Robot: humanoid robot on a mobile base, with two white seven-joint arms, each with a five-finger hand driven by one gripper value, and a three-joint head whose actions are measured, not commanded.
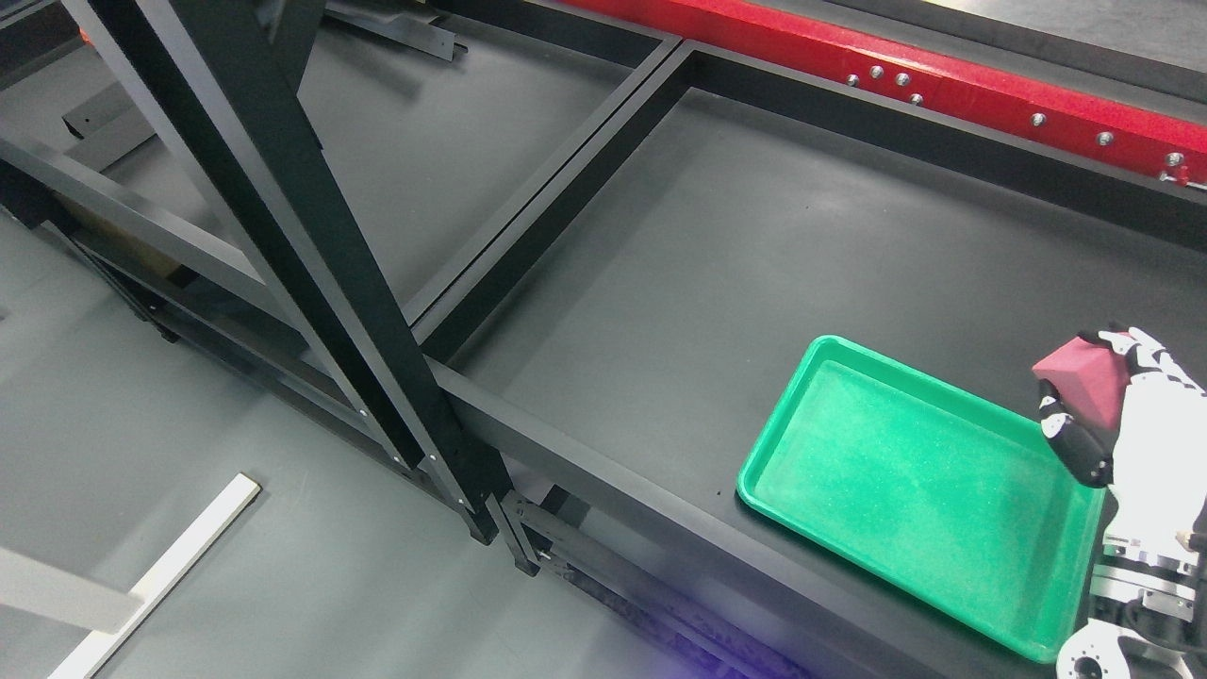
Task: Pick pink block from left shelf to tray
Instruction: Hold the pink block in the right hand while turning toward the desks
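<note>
Pink block (1084,380) pinched in my right hand (1122,415), I hover over the green tray's (905,481) right edge, positioned to set it down.

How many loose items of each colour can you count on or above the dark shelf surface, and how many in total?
Pink: 1, the pink block, held in the right hand
Green: 1, the green tray, nothing inside it
Total: 2
</note>
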